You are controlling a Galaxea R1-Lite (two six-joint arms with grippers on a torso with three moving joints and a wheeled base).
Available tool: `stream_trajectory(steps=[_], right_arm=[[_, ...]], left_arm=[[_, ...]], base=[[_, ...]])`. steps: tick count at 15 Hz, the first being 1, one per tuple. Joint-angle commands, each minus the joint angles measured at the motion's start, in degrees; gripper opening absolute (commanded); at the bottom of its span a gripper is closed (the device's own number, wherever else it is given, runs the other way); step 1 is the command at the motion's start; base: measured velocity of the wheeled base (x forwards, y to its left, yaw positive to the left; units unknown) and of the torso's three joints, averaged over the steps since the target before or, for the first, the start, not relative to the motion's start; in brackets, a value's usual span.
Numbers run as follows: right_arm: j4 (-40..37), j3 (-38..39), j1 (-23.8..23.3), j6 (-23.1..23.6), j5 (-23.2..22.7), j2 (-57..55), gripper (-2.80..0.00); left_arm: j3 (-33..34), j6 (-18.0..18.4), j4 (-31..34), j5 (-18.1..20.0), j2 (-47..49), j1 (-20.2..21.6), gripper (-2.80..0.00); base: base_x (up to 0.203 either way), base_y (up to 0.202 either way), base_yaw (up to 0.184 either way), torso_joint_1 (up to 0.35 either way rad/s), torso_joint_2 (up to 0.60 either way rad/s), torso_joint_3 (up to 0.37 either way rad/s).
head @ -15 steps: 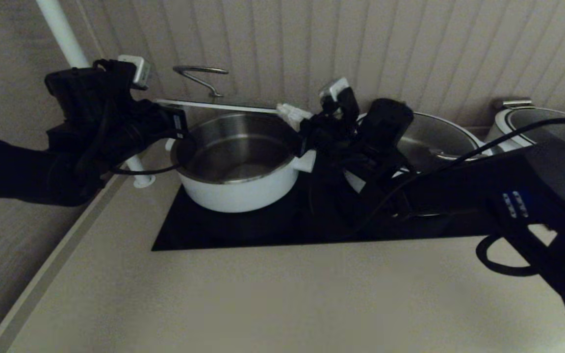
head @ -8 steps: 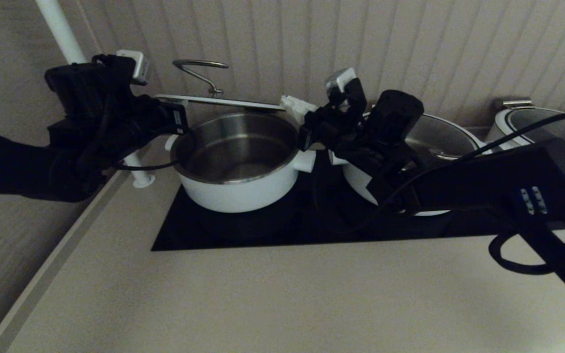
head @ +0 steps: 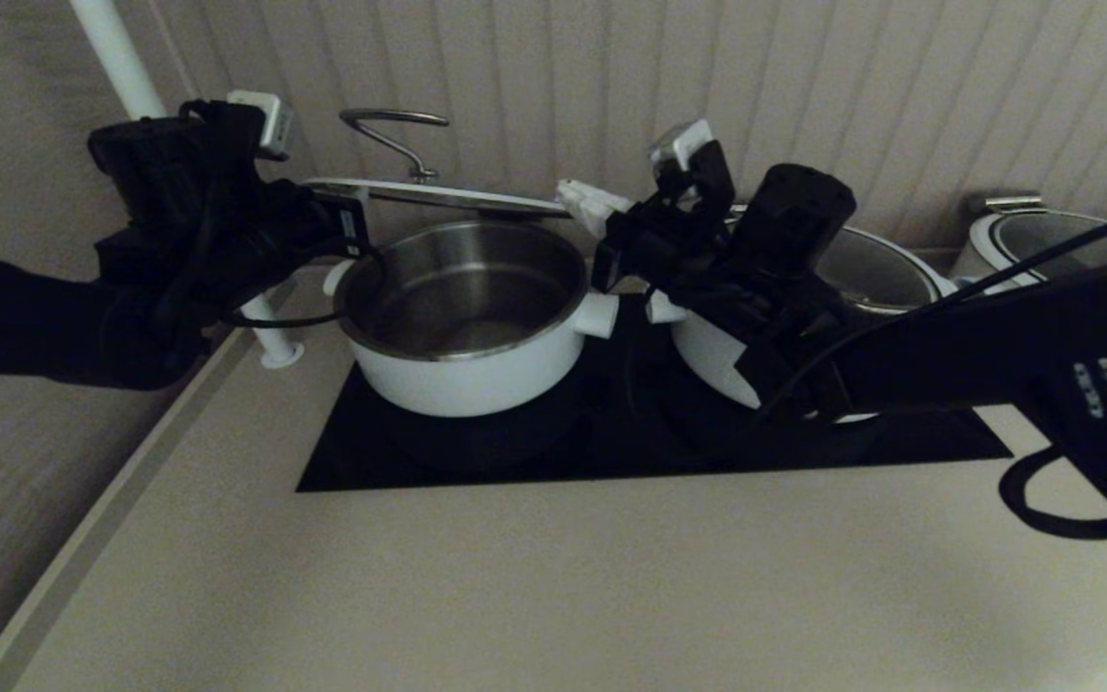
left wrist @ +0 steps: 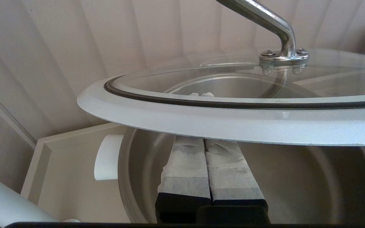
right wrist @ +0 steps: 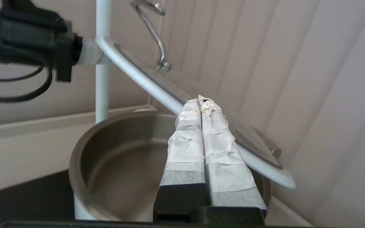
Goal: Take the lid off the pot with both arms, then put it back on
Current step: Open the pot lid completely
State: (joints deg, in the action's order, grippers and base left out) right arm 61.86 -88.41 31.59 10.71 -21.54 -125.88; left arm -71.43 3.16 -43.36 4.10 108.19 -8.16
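Note:
The lid (head: 438, 195), clear glass with a white rim and a steel wire handle, hangs level a little above the open white pot (head: 462, 327). My left gripper (head: 350, 204) is shut, its fingers side by side under the lid's left rim (left wrist: 233, 123), with the steel pot interior (left wrist: 312, 177) below. My right gripper (head: 584, 204) is shut too. Its white-wrapped fingers (right wrist: 185, 133) are pressed together over the near side of the lid's right rim (right wrist: 258, 161), above the pot (right wrist: 119, 164). The lid rests on the left fingers; neither pair clamps it.
The pot stands on a black cooktop (head: 611, 452) set in a beige counter. A wider lidded white pot (head: 880, 274) sits behind my right arm, and another (head: 1044, 231) at the far right. A white pole (head: 121, 67) and the ribbed wall are close behind.
Both grippers have risen a little, the left one carrying the lid higher above the pot. My right arm has shifted up and to the right.

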Motion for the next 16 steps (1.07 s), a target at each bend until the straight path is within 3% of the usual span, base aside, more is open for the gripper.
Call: stream_trajectory(steps=[1, 8, 16], right_arm=[[0.43, 2.35, 0.01, 0.34, -0.17, 2.02, -2.8], [0.72, 15.21, -0.31, 2.42, -0.1, 10.81, -2.8], [0.99, 32.32, -4.43, 3.75, 0.2, 22.75, -2.8]], left_arm=[[-0.12, 0.01, -0.23, 0.03, 0.09, -0.02, -2.8], [-0.12, 0.01, -0.23, -0.02, -0.2, -0.02, -2.8], [-0.03, 0.01, -0.23, -0.05, -0.53, -0.02, -2.8]], base=[[0.0, 0.0, 0.0, 0.0, 0.0, 0.0], [0.0, 0.0, 0.0, 0.0, 0.0, 0.0], [0.0, 0.0, 0.0, 0.0, 0.0, 0.0]])
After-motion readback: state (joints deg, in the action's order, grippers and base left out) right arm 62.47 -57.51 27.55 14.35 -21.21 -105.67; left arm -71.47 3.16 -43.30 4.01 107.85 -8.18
